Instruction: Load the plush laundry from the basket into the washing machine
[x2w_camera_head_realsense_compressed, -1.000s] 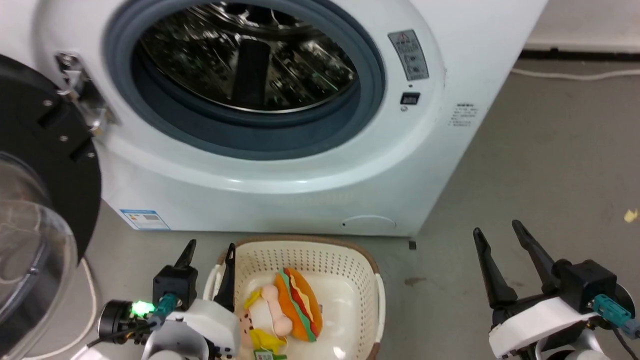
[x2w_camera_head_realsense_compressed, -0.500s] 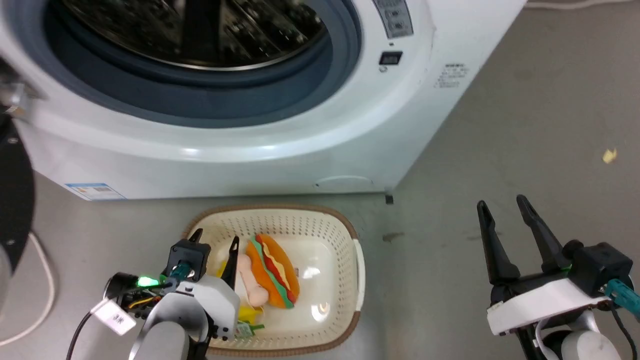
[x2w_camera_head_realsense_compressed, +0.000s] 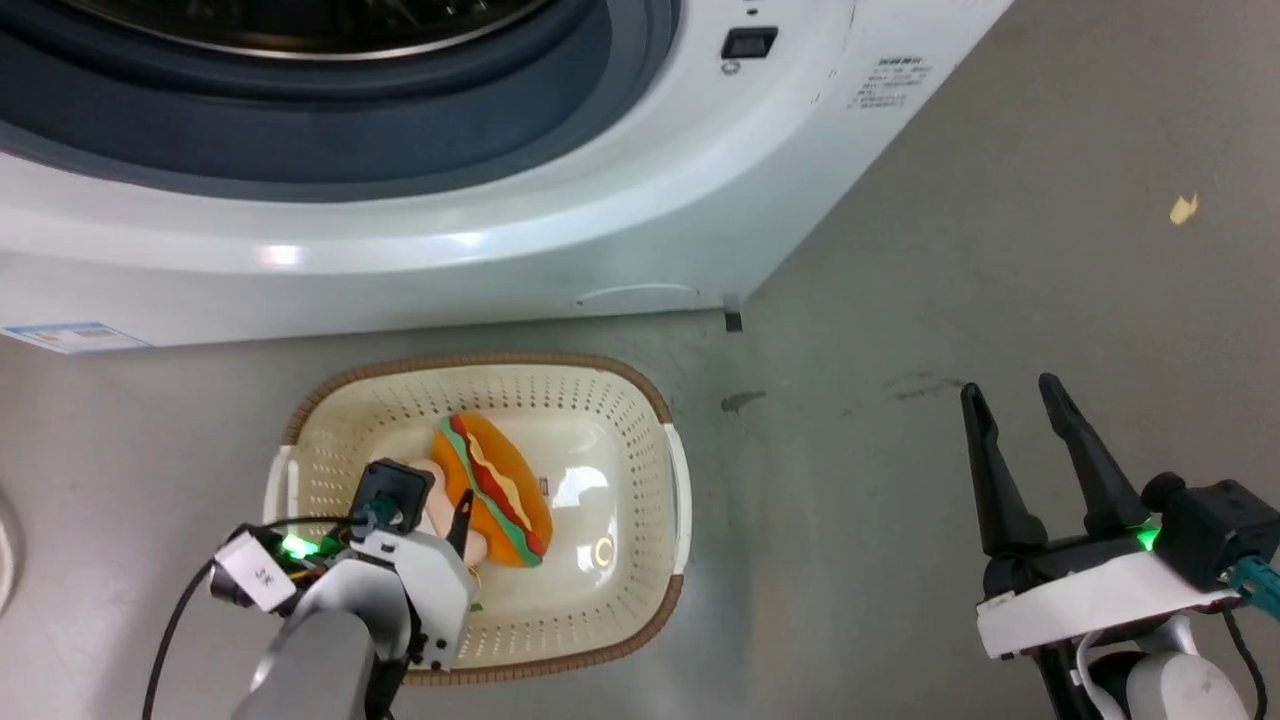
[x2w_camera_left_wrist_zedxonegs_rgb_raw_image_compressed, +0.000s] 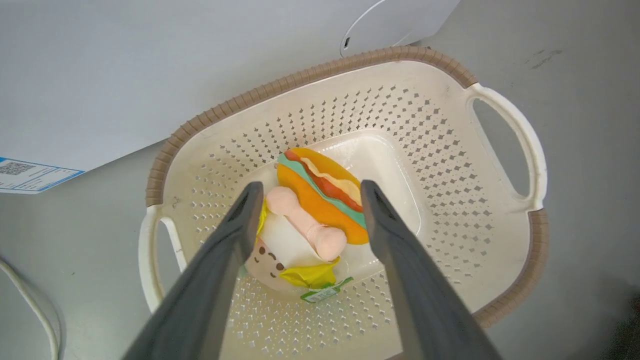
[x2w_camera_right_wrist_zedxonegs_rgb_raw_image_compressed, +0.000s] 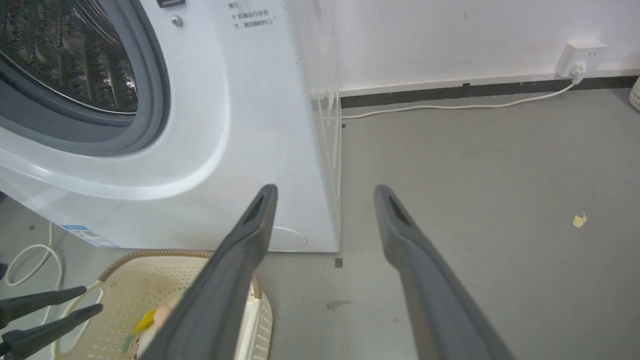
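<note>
Plush laundry (x2w_camera_left_wrist_zedxonegs_rgb_raw_image_compressed: 320, 206) beneath parted left claw (x2w_camera_left_wrist_zedxonegs_rgb_raw_image_compressed: 311, 184)

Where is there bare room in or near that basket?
Bare: the basket floor right of the toy, and the grey floor between basket and right claw. Crowded: the basket's left half, where the left claw hovers over the toy.

A smooth grey concrete floor (x2w_camera_right_wrist_zedxonegs_rgb_raw_image_compressed: 500, 175) runs back to a plain white wall (x2w_camera_right_wrist_zedxonegs_rgb_raw_image_compressed: 425, 35), with a black skirting strip (x2w_camera_right_wrist_zedxonegs_rgb_raw_image_compressed: 450, 92) along the wall's foot. A white plastic wall socket (x2w_camera_right_wrist_zedxonegs_rgb_raw_image_compressed: 582, 56) sits just above the strip, and a thin white cable (x2w_camera_right_wrist_zedxonegs_rgb_raw_image_compressed: 450, 106) leads from it along the floor. On the floor lie a small torn yellowish scrap (x2w_camera_right_wrist_zedxonegs_rgb_raw_image_compressed: 579, 220), a dark irregular stain (x2w_camera_right_wrist_zedxonegs_rgb_raw_image_compressed: 337, 304), a tiny black square mark (x2w_camera_right_wrist_zedxonegs_rgb_raw_image_compressed: 338, 262) near it, and a looping white cord (x2w_camera_right_wrist_zedxonegs_rgb_raw_image_compressed: 30, 260).
</note>
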